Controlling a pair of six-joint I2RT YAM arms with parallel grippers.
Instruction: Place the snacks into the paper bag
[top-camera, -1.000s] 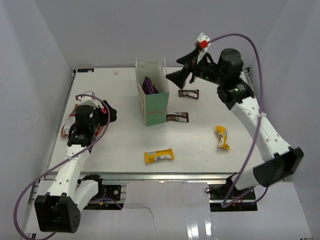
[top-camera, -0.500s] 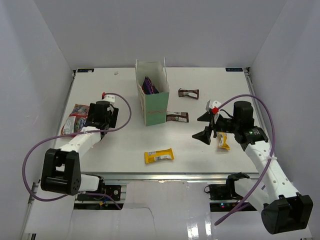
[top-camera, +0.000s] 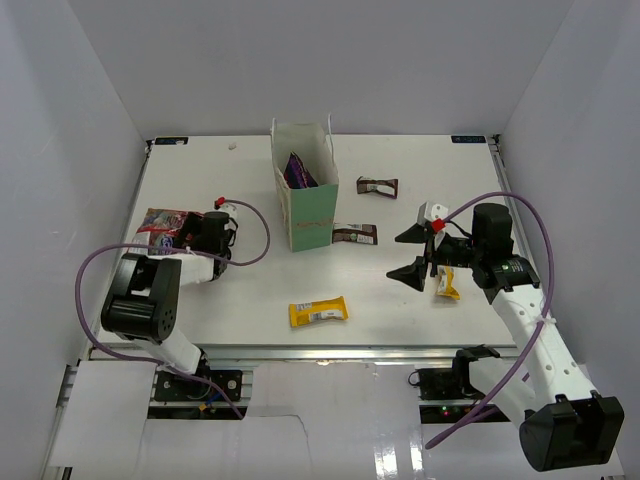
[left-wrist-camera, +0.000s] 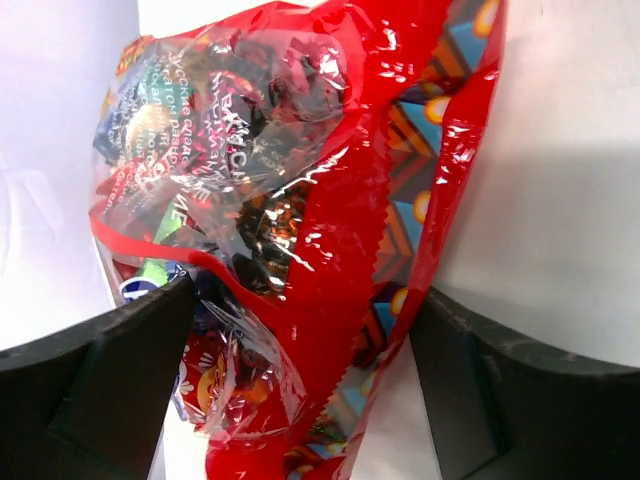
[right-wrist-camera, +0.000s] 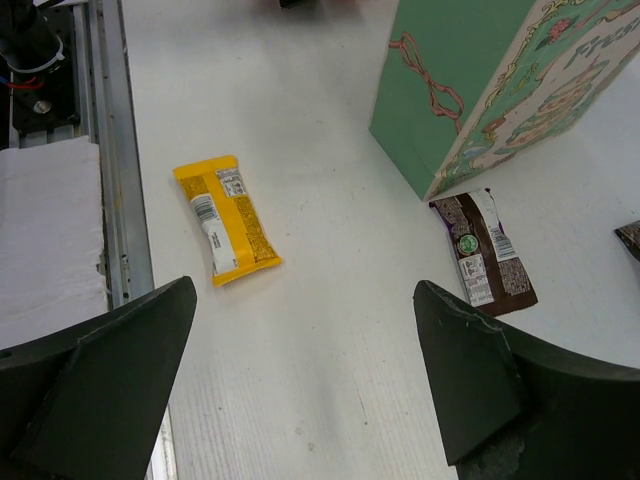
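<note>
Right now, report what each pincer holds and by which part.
Nothing is held. The left pincer stands open astride the red crinkly plastic snack packet, not clamped; the right pincer hangs open and empty.

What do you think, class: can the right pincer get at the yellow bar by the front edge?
Probably yes. The right pincer hangs open; nothing lies between it and the yellow bar, and the paper bag stands farther back.

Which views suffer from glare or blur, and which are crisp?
Left wrist: the red-orange packet fills the frame, its crinkled film speckled with glare, print hardly legible. Right wrist: crisp and evenly lit, yellow bar sharp. Top external: soft shadows, bright glare streaks below the table's front edge.
</note>
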